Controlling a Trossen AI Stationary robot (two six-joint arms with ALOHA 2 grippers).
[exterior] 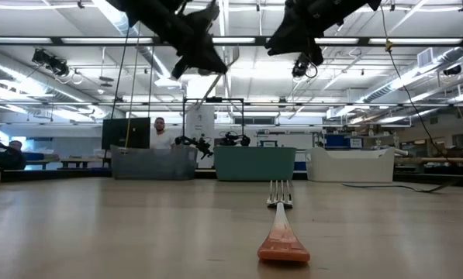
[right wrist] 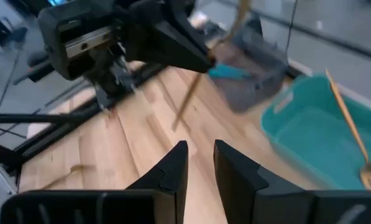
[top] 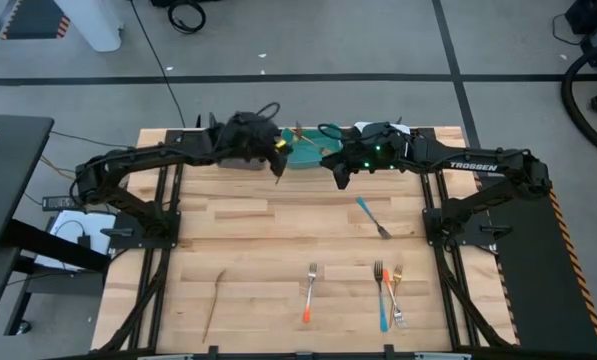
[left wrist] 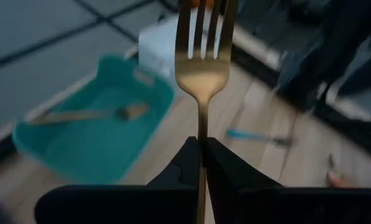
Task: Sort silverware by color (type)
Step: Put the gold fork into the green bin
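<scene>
My left gripper (top: 278, 158) hangs over the table's far middle, beside the grey bin (top: 240, 155), shut on a gold fork (left wrist: 202, 68). My right gripper (top: 336, 172) hangs opposite it, near the teal bin (top: 303, 152). Its fingers (right wrist: 173, 165) stand a little apart with nothing between them. Another gold utensil (left wrist: 92, 115) leans in the teal bin, its handle up over the rim. On the table lie a blue fork (top: 371, 215), an orange fork (top: 309, 292), a close group of blue, orange and gold forks (top: 386, 290) and a gold utensil (top: 213, 300). My left gripper pinches the gold fork's slim handle (left wrist: 201, 132) a little below the head, between its two fingers. The fingers come from the table's left, slanting down, and lie across the fork. The fork stands tilted, tines up. Its handle end (right wrist: 178, 123) hangs clear of the table.
Three bins stand in a row along the far edge: grey (exterior: 153, 163), teal (exterior: 254, 163) and white (exterior: 351, 164). A blue utensil (right wrist: 229, 71) lies in the grey bin. The two grippers are close together. People show in the room behind.
</scene>
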